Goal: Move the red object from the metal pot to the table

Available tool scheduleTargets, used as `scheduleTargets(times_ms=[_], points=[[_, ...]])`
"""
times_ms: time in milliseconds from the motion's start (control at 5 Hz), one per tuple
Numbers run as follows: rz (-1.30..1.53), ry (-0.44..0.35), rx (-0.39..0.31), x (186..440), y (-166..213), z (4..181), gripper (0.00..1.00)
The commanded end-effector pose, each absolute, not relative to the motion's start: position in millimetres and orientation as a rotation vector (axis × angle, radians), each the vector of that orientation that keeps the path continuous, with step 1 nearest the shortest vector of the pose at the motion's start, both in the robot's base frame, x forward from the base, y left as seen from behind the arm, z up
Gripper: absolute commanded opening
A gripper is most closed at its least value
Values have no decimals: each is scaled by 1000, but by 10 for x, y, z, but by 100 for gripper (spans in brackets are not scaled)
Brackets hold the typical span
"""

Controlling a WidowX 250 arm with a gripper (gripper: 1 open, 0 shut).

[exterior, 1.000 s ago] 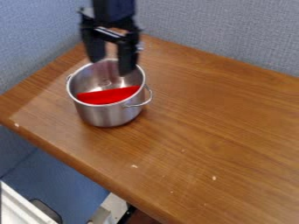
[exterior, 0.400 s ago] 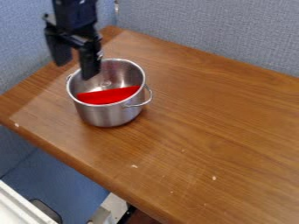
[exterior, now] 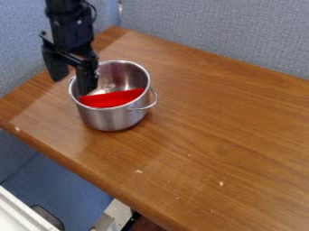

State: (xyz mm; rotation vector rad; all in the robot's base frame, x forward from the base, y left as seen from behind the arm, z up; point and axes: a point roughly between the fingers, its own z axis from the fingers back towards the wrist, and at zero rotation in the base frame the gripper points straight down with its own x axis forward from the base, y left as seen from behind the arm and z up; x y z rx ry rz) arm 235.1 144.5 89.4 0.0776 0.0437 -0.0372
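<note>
The metal pot (exterior: 115,97) stands on the table (exterior: 205,126) near its back left part. Inside it lies the red object (exterior: 111,98), flat across the pot's bottom. My gripper (exterior: 70,70) hangs at the pot's left rim, pointing down and open, with nothing between its black fingers (exterior: 87,78). One finger is over the pot's left edge, the other outside it to the left. The gripper covers part of the pot's left wall.
A blue-grey wall (exterior: 229,32) runs behind the table. The table's front edge and rounded left corner (exterior: 14,124) drop off to the floor. A few pale specks (exterior: 141,168) dot the wood near the front.
The gripper has moved left and down, from above the pot's back rim to its left rim. It stayed open. Pot and red object have not moved.
</note>
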Motion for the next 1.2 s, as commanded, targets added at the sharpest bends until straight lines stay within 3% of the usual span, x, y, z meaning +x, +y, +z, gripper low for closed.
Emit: scheduleTargets(times_ms=[0,1000], points=[[-48,-2,74,2425,1457,881,100],[-63,-28,97,2536,1377,857,100]])
